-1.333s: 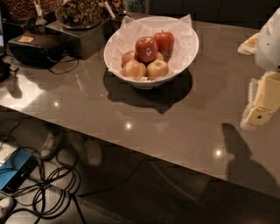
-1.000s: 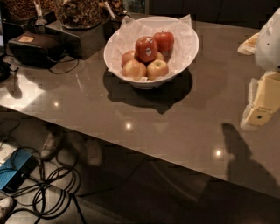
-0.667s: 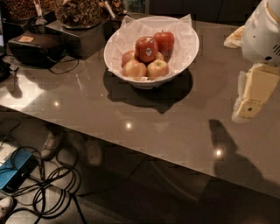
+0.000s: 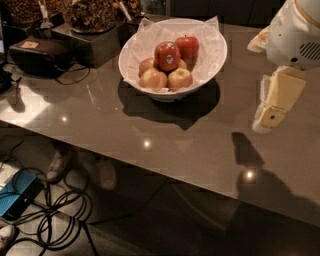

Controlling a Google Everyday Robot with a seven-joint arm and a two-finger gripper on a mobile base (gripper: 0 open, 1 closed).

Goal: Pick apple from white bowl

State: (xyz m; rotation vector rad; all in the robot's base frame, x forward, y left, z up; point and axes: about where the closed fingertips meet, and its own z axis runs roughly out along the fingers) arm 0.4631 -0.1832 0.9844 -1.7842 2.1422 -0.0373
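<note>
The robot's gripper [image 4: 272, 107] hangs at the right edge of the view, above the glossy grey-brown counter [image 4: 100, 125] and well apart from the bowl. A rounded white plastic arm housing [image 4: 295, 35] with a small vent grille sits above it. A flat, cream-coloured slab-like part slants down and to the left from that housing, its tip off the surface. It throws a dark shadow [image 4: 245, 150] on the counter below. The jaws are released. The large dark-red apple with a small white oval sticker [image 4: 167, 55] rests in the wide, shallow, round white bowl [image 4: 126, 70], which is lined with crinkled white paper. The apple sits on top of the pile near the middle, sticker turned upward. Just behind it to the right is a smaller, brighter-red apple [image 4: 187, 46] with its stem up. In front lie smooth yellow-pink apples [image 4: 153, 79], touching one another. The counter is polished enough to mirror points of light. At its far left corner stand a matt black case [image 4: 37, 55] with a cable and a dark container heaped with brown, crumbly food [image 4: 92, 12]. Below, black cables [image 4: 55, 215] loop across the floor.
</note>
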